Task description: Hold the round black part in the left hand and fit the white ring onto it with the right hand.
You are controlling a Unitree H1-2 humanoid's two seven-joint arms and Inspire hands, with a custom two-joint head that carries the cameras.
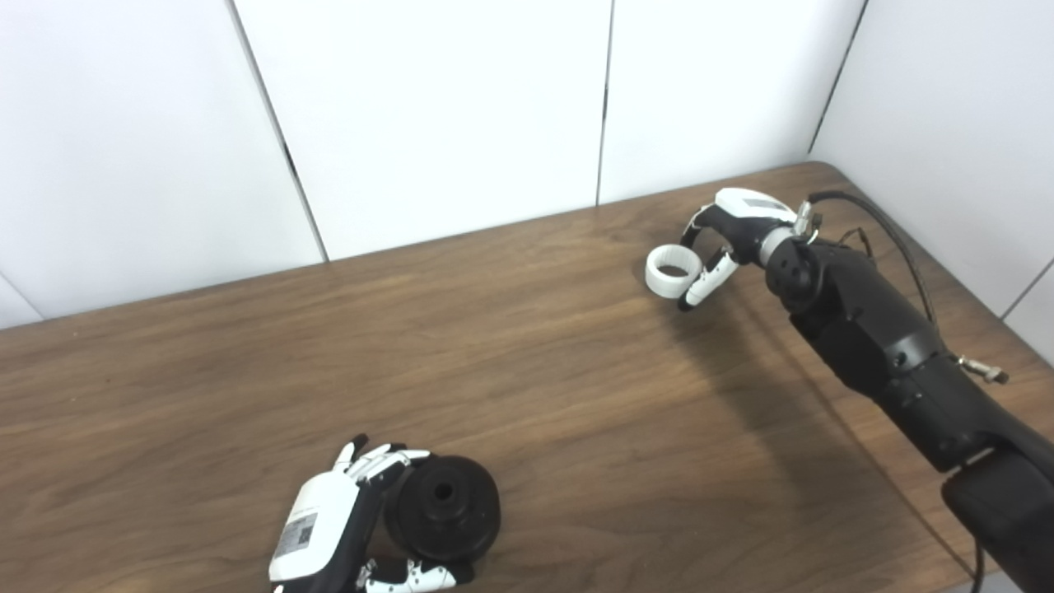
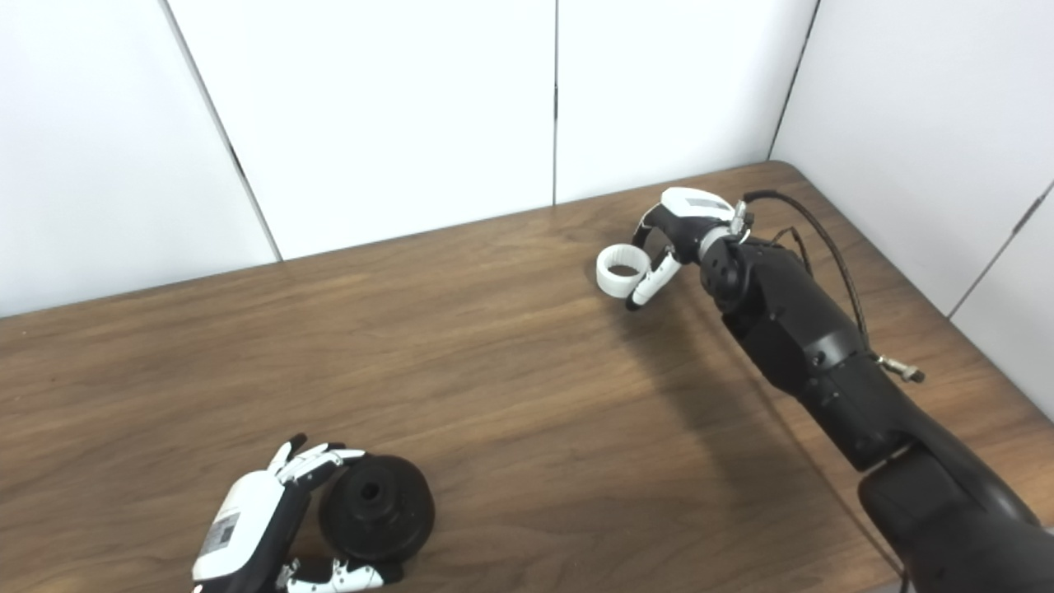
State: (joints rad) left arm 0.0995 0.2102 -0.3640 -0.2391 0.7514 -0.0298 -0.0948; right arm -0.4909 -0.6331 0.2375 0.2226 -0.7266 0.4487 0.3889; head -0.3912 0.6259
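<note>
A: Start at the left hand (image 1: 329, 527). What is it doing?

B: It is curled around the round black part (image 1: 443, 508), fingers (image 1: 380, 461) over the far rim and thumb (image 1: 412, 575) under the near rim. The part is gripped, its face with the centre hole turned up and toward the cameras.

A: Is the black part resting on the surface (image 1: 527, 395)?

B: I cannot tell; its lower edge is close to the wood, near the front edge of the surface.

A: And the right hand (image 2: 671, 239)?

B: It is at the white ring (image 2: 619, 272), open around the ring's wall on the side nearest the wrist. The ring's opening faces up. It sits far beyond the black part and off to its right, toward the back corner of the surface.

A: Are ring and black part close?

B: No, well apart. A broad stretch of bare wood lies between them.

A: What bounds the space?

B: White wall panels (image 1: 428, 115) stand behind the surface's far edge, beyond the black part, and another wall (image 1: 947, 123) runs along the right edge. The right forearm (image 2: 815, 362) crosses the surface's right end, a cable (image 2: 823, 239) looping above it.
</note>
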